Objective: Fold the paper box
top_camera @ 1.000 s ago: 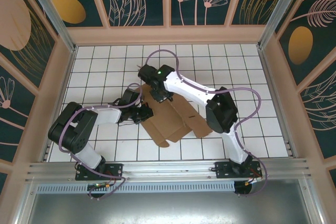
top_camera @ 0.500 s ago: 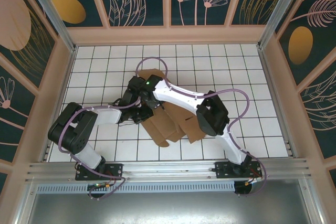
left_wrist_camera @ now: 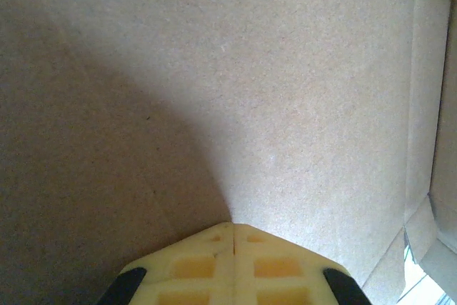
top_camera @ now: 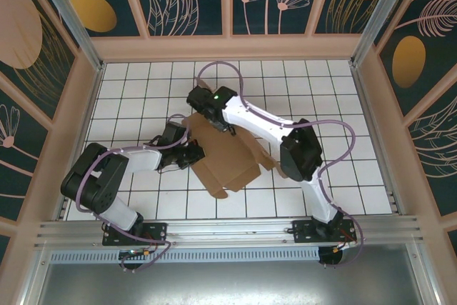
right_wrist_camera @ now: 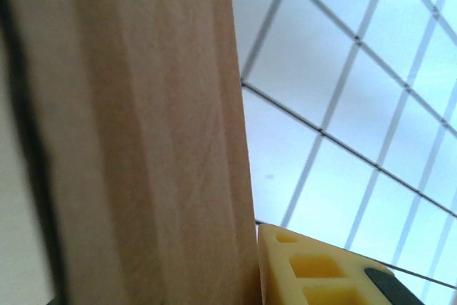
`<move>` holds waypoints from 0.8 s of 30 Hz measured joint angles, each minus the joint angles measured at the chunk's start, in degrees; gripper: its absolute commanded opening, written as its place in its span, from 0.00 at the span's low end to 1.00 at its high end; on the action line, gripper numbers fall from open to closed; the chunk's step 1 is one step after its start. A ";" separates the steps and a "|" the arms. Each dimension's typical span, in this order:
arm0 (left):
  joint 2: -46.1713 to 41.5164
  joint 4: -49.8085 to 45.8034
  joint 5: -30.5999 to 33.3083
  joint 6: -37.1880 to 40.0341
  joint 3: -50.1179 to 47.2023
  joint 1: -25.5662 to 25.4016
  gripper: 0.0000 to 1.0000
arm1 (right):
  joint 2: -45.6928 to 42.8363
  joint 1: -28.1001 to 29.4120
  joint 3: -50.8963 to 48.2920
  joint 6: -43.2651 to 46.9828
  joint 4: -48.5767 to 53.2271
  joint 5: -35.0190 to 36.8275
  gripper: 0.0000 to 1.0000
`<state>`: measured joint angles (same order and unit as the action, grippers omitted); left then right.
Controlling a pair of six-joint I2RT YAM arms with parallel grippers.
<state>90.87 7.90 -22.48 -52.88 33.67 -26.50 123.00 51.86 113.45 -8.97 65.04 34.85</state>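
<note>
The paper box (top_camera: 230, 156) is a flat brown cardboard sheet with flaps, lying on the white gridded table (top_camera: 343, 141). My left gripper (top_camera: 191, 153) is at the sheet's left edge. In the left wrist view its yellow fingertips (left_wrist_camera: 233, 237) are shut together, tips against plain cardboard (left_wrist_camera: 285, 91). My right gripper (top_camera: 218, 126) is at the sheet's far edge. In the right wrist view a cardboard flap (right_wrist_camera: 164, 148) stands on edge against the inner face of one yellow finger (right_wrist_camera: 314, 269). The flap hides the other finger.
Wooden walls with painted panels (top_camera: 228, 48) close in the table on three sides. An aluminium rail (top_camera: 228, 230) runs along the near edge by the arm bases. White grid cells (right_wrist_camera: 357, 105) lie open beyond the flap.
Half a second ago the right gripper had swung left over the left gripper, with a flap raised. It has now drawn back to the right. The sheet has shifted slightly left.
</note>
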 measured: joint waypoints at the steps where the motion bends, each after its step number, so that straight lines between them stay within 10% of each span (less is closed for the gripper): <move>1: -0.04 0.00 0.02 0.00 -0.04 0.04 0.00 | -0.39 -0.52 -0.70 0.81 -0.35 1.97 0.23; 12: -0.15 0.00 0.04 0.02 -0.13 0.37 0.00 | -1.14 -0.66 -12.87 9.84 -11.19 25.59 0.24; 24: -0.28 -0.59 0.04 0.09 -0.13 1.70 0.00 | -8.11 -7.63 -20.35 12.11 -20.72 14.75 0.30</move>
<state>90.59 7.31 -22.44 -52.80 33.54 -24.80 114.89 44.23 93.10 3.14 44.31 49.60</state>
